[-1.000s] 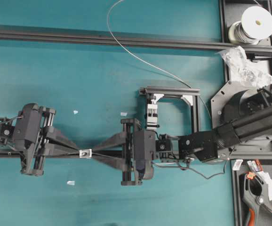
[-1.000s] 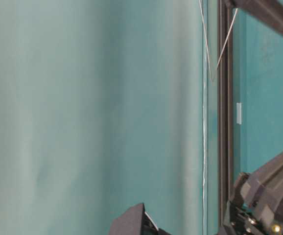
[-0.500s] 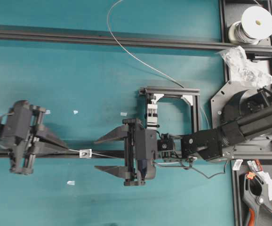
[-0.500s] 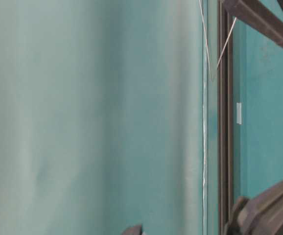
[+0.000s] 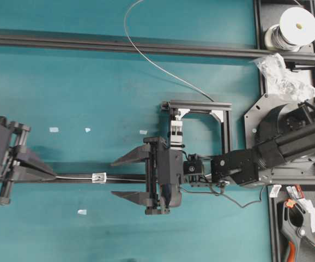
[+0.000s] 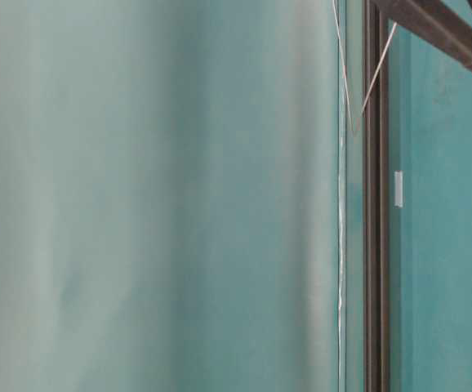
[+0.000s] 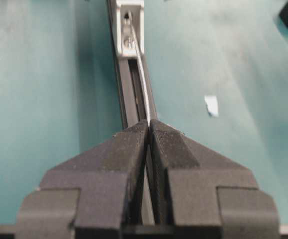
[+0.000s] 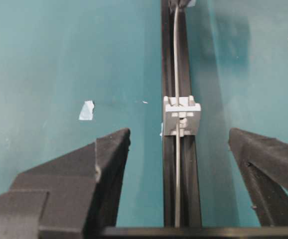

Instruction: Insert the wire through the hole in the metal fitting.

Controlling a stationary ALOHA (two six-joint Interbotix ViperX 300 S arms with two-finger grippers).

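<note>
Up close, the left gripper [image 7: 149, 124] has its two black fingers [image 7: 114, 159] pressed together on the wire [image 7: 143, 94], which leaves the fingertips and runs straight along the black rail [image 7: 129, 107] into the metal fitting [image 7: 130, 27]. From overhead, this gripper [image 5: 53, 175] sits at the far left of the table, with the wire [image 5: 73, 177] stretched between it and the fitting [image 5: 98, 177] on the rail. On the other side of the fitting, the right gripper [image 5: 113, 178] has its fingers [image 5: 130, 156] spread wide, one on each side of the rail and touching neither the wire nor the fitting. The right wrist view shows the wire [image 8: 177, 59] passing through the fitting [image 8: 182, 115] and continuing along the rail [image 8: 181, 164] between the open fingers [image 8: 109, 149]. Beyond the right arm, the wire curves up past a white-and-black clamp block [image 5: 176, 131] and across the upper rail [image 5: 92, 42]. A wire spool [image 5: 294, 27] sits at the top right, an orange-handled clamp [image 5: 299, 224] at the bottom right, and small white tape scraps [image 5: 53, 130] lie on the teal surface [image 5: 92, 87].
</note>
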